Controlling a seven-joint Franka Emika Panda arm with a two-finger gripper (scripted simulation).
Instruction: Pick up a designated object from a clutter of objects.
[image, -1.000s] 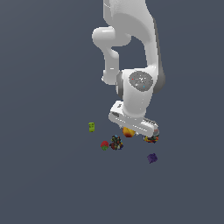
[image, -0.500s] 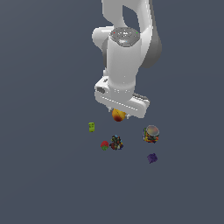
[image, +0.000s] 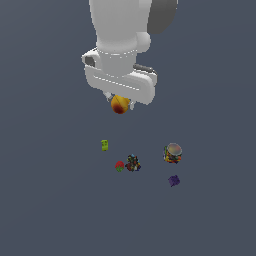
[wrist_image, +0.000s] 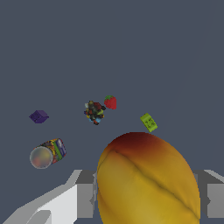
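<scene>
Clamped between the fingers of the white two-finger gripper (image: 120, 102): the round orange-yellow ball with a reddish blush (image: 119, 105), held high above the dark grey floor (image: 50, 200) (looming large in the wrist view (wrist_image: 146, 179)). Left below, well apart from it: small green block (image: 104, 145), red berry-like item (image: 119, 166) just beside a dark multicoloured lumpy clump, grey-topped multicoloured can (image: 172, 152) and small purple block (image: 173, 180) toward the exterior view's right.
</scene>
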